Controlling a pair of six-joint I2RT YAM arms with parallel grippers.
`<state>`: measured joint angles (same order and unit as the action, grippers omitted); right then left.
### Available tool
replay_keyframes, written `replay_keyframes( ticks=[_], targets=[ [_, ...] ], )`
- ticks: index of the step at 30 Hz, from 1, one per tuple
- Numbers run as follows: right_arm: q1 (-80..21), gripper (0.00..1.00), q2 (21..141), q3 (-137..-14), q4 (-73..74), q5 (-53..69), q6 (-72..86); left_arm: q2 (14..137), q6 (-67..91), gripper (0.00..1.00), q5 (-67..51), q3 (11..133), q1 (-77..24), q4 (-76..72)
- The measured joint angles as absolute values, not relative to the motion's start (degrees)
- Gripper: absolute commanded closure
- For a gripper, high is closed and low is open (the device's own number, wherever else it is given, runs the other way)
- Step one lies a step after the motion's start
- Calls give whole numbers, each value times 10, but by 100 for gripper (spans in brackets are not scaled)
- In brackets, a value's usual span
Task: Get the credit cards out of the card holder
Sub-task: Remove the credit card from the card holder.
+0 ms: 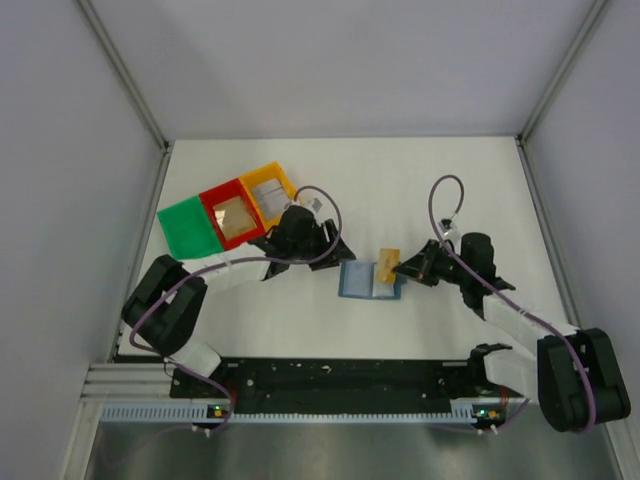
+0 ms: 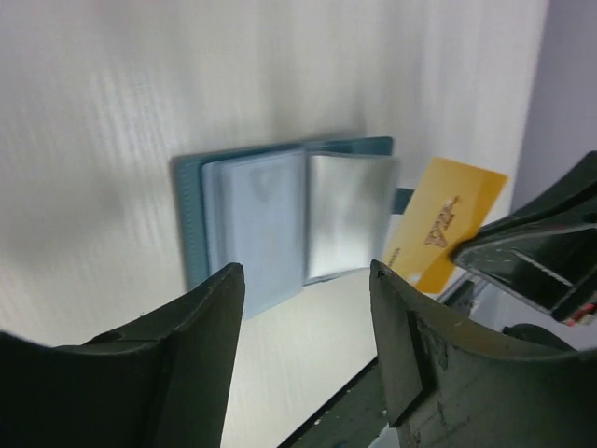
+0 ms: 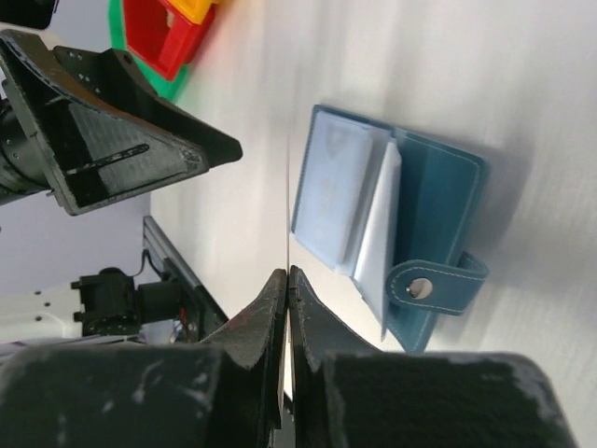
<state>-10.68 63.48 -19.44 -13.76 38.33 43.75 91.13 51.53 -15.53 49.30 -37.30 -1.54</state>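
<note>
Far left on the table: green tray, red tray and yellow tray, touching in a slanted row. Just right of the trays, left end effector held above the table with fingers spread apart, gripping nothing, aimed at the card holder. Near the table's middle, card holder lying open and flat, pale inner pockets up, snap strap (seen from the right wrist) hanging off its right edge. Above the holder's right half, yellow card, tilted. Right of it, right end effector clamped on the card's right end, fingers pressed together with the card edge-on between them.
</note>
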Motion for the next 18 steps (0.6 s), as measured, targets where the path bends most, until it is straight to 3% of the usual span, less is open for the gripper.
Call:
replay_keyframes(
  ticks=[3, 7, 18],
  targets=[
    [-107, 100, 630, -186, -175, 397, 463, 904, 524, 26, -183, 493, -372, -66],
    [-107, 100, 628, -168, -244, 417, 509, 907, 546, 26, -237, 478, -372, -157],
    [-107, 100, 627, -157, -383, 446, 603, 936, 607, 41, -321, 444, -387, -337]
  ],
)
